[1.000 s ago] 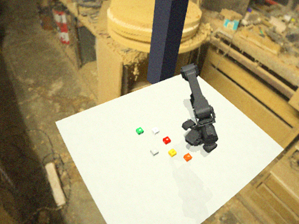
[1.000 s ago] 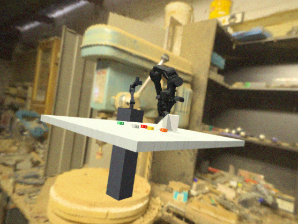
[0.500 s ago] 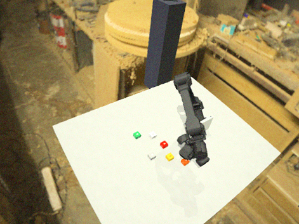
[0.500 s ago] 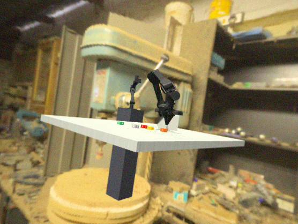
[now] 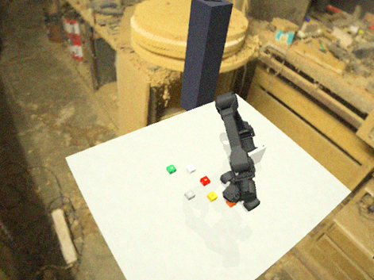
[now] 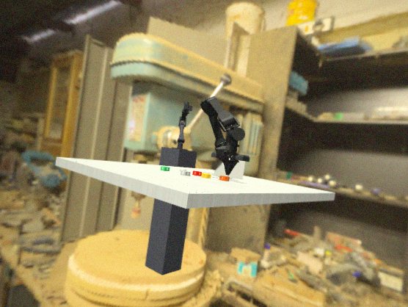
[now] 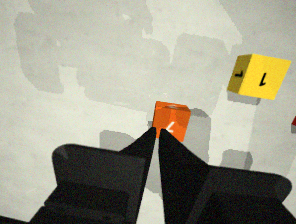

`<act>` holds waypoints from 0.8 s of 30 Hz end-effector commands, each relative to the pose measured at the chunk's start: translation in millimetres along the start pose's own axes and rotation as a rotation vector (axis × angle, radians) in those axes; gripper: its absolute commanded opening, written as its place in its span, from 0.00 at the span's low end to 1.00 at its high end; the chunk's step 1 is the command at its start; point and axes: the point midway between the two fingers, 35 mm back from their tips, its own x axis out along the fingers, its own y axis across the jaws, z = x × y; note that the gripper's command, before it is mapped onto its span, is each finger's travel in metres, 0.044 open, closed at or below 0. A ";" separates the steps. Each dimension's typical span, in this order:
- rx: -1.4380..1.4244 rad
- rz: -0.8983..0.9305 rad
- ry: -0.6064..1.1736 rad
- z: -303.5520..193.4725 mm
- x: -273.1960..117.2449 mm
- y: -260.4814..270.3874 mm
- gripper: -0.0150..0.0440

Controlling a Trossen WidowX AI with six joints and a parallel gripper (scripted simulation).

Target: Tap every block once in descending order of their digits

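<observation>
Closed fingertips at the orange block

In the top view, the green block (image 5: 171, 169) (image 6: 165, 168) lay left of centre. Rightward followed the white block (image 5: 191, 169), the grey block (image 5: 190, 195), the red block (image 5: 204, 180) (image 6: 197, 172) (image 7: 294, 123) and the yellow block (image 5: 212, 196) (image 6: 206, 175) (image 7: 265, 77), marked 1. The arm (image 5: 238, 156) (image 6: 216, 125) partly covered the orange block (image 5: 230, 204) (image 6: 224, 178) (image 7: 171, 120), right of centre. The gripper (image 5: 231, 200) (image 6: 228, 174) (image 7: 157, 132) had its fingers together, holding nothing, tips at that block; contact could not be confirmed.
</observation>
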 end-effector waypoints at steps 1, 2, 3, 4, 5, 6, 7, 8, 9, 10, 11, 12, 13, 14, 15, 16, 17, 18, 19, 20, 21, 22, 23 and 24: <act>-0.009 -0.014 0.004 -2.7 9.6 -3.2 0.29; -0.009 -0.014 0.004 -2.8 11.1 -3.3 0.29; -0.009 -0.014 0.004 -2.9 12.4 -3.3 0.29; -0.009 -0.014 0.004 -2.9 13.2 -3.4 0.29; -0.009 -0.014 0.004 -2.9 13.4 -3.4 0.29; -0.009 -0.014 0.004 -2.9 13.4 -3.4 0.29; -0.009 -0.014 0.004 -2.9 13.4 -3.4 0.29; -0.009 -0.014 0.004 -2.9 13.4 -3.4 0.29; -0.009 -0.014 0.004 -2.9 13.4 -3.4 0.29; -0.009 -0.014 0.004 -2.9 13.4 -3.4 0.29; -0.009 -0.014 0.004 -2.9 13.4 -3.4 0.29; -0.002 -0.004 0.003 -1.1 6.9 -0.8 0.29; -0.005 -0.007 0.004 -1.7 -3.3 -1.4 0.29; -0.008 -0.011 0.004 -2.5 -13.4 -2.3 0.29; -0.010 -0.013 0.005 -2.8 -16.8 -2.7 0.29; -0.010 -0.013 0.005 -2.8 -16.8 -2.7 0.29; -0.010 -0.013 0.005 -2.8 -16.8 -2.7 0.29; -0.010 -0.013 0.005 -2.8 -16.8 -2.7 0.29; -0.010 -0.013 0.005 -2.5 -19.3 -2.4 0.29; -0.010 -0.012 0.005 -1.7 -27.0 -1.5 0.29; -0.010 -0.011 0.005 -0.8 -39.9 -0.5 0.29; -0.010 -0.010 0.005 -0.3 -56.7 0.2 0.29; -0.010 -0.010 0.005 -0.7 -73.7 0.2 0.29; -0.011 -0.010 0.006 -1.6 -87.2 -0.4 0.29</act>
